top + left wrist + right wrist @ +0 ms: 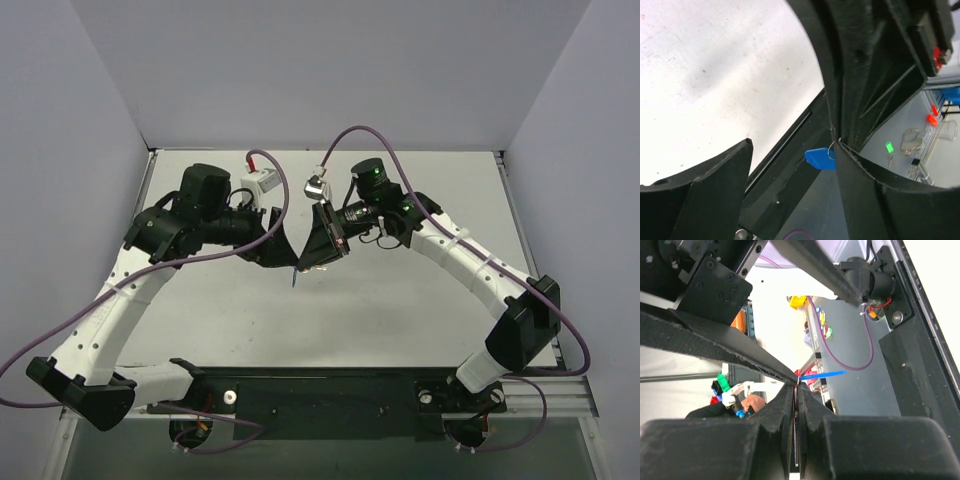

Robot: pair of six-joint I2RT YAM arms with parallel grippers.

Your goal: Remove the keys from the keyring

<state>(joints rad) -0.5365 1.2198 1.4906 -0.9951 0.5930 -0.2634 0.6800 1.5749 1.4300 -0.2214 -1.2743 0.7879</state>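
Top view: left gripper [283,252] and right gripper [322,258] meet tip to tip above mid-table [400,300], with the keyring [295,278] dangling just below them as a blue sliver. Left wrist: left fingers [715,185] are spread wide, and the ring [831,150] and blue tag [819,159] hang at the right gripper's tips, just beside one left finger. Right wrist: right fingers [775,415] are pressed together, pinching at the ring, and the tag sticks out sideways past the tips.
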